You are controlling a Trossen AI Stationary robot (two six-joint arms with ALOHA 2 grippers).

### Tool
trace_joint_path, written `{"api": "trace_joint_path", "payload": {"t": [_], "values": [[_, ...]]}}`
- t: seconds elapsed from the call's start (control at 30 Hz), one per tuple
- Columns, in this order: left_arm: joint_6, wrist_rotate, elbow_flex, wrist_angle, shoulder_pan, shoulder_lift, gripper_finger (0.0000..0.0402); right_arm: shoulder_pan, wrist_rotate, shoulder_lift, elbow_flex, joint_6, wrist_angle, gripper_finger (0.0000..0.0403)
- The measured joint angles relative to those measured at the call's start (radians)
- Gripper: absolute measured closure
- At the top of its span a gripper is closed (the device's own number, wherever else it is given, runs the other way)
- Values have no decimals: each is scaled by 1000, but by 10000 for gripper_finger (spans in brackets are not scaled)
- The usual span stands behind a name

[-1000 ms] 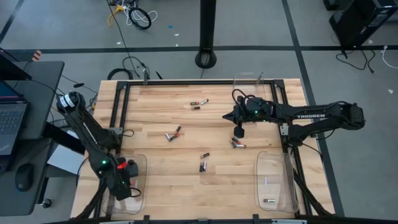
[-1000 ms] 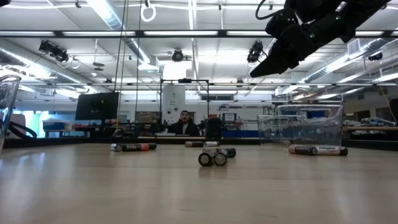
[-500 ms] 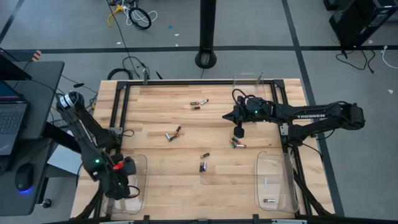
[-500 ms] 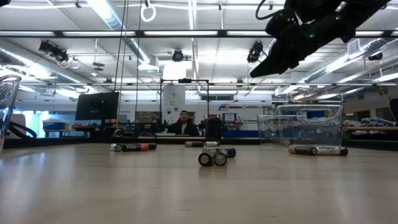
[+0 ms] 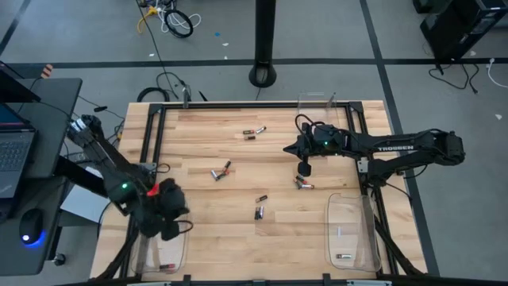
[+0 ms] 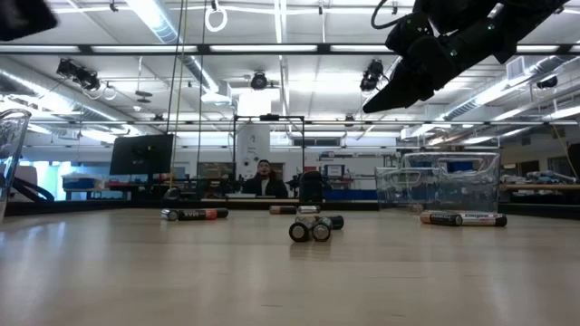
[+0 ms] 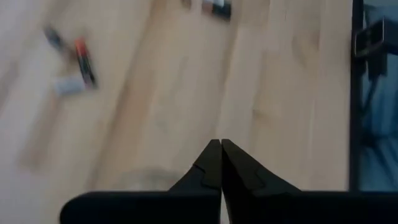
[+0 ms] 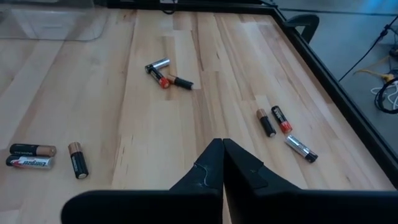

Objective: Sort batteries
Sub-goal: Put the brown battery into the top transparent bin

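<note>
Batteries lie loose on the wooden table (image 5: 206, 230) in small groups — three near the far edge (image 5: 254, 132), a cluster left of centre (image 5: 221, 171), three near the middle (image 5: 259, 206), three right of centre (image 5: 302, 183) just under the right arm. The right wrist view shows them closest: one red-banded and one copper-topped cell beside a silvery one (image 8: 301, 148), a silver, red-banded and copper-topped trio, and copper-topped black cells (image 8: 32, 150) at the frame edge. One of these carries white lettering, too small to read. One cell lies in the clear right tray (image 5: 352, 230) at the near end (image 5: 343, 257); the left tray (image 5: 163, 253) holds something reddish, clear of the arm, hard to make out. Left wrist view is blurred — battery colours barely resolve there. "TROSSEN" reads on the right arm's link (image 5: 395, 148).

Left gripper (image 7: 220, 163) hangs above bare wood near the left tray, fingers pressed together, holding nothing. Right gripper (image 8: 222, 158) hovers over the table's right-centre, fingertips also closed together, empty, clear of the batteries below. In the low view the right arm hangs well above the surface; a person (image 6: 263, 180) sits far behind the table.
</note>
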Motion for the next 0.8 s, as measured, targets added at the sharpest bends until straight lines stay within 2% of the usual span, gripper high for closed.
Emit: {"api": "trace_joint_path", "payload": {"t": [0.13,0.27,0.33,0.43,0.57,0.63,0.7,0.8], "values": [[276,-50,-1,115,106,-3,398,-3,-30,46,0,0,49,391],[600,-69,-44,329,251,-4,399,-2,-61,112,0,0,127,391],[752,-30,-87,477,342,-3,400,1,-61,137,0,0,160,391],[928,96,-180,743,479,-3,400,1,-58,145,0,-5,179,391],[1029,317,-325,1090,653,0,400,1,-28,122,0,-8,159,391],[1034,387,-376,1215,725,5,400,1,-26,105,0,-8,160,391],[1037,432,-413,1266,779,5,400,0,-26,97,0,-7,160,390],[1057,446,-442,1296,848,6,400,-2,-26,96,0,-7,172,390]]}}
